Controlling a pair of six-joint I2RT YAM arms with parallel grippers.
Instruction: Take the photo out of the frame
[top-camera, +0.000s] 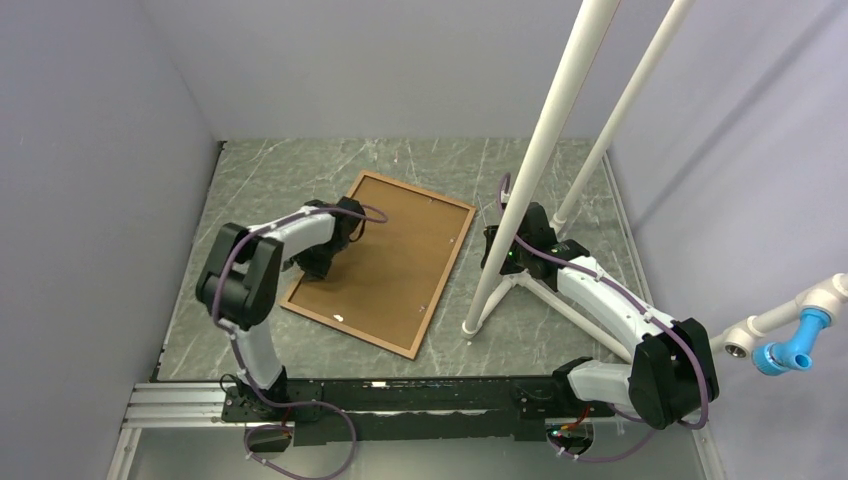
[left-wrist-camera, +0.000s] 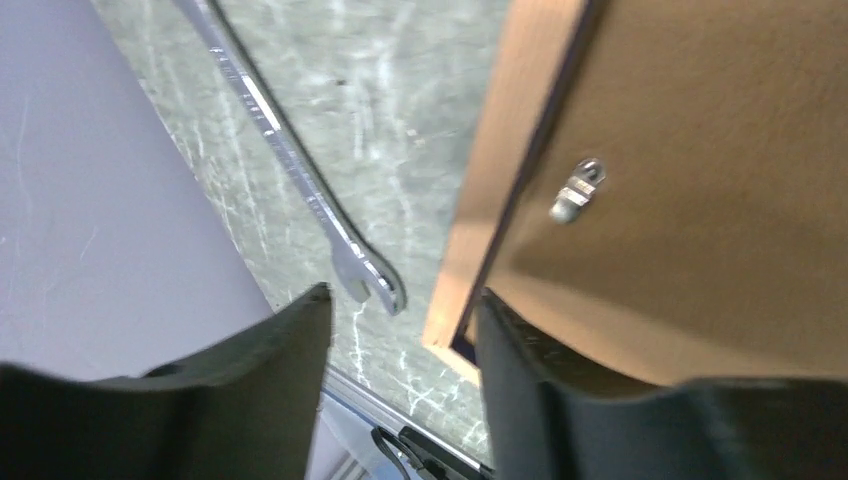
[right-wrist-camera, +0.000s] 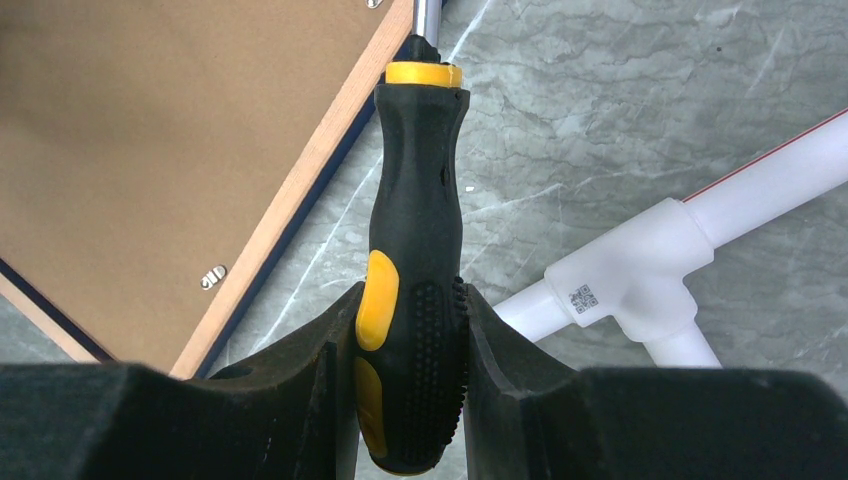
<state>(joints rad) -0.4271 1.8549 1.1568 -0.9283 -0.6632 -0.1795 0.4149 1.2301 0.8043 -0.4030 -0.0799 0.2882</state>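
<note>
A wrench (left-wrist-camera: 300, 170) lies unused along the left edge of the worktop (top-camera: 270, 170). Just beside it, the left gripper (left-wrist-camera: 402, 297) has its jaws partly apart on nothing and moves quickly above the left rim of the frame (top-camera: 400, 260). The frame lies face down, left of the worktop's centre, with its brown backing up and a metal turn clip (left-wrist-camera: 578, 190) showing. The photo is hidden, presumably underneath. At the frame's right rim, the right gripper (right-wrist-camera: 410, 300) clamps a black-and-yellow screwdriver (right-wrist-camera: 415, 200), probably for working the clips. A white pipe fitting (right-wrist-camera: 640, 270) bears a small code sticker (right-wrist-camera: 581, 298); no writing is readable.

Wrench (left-wrist-camera: 300, 170) beside frame (left-wrist-camera: 690, 250) back
</note>
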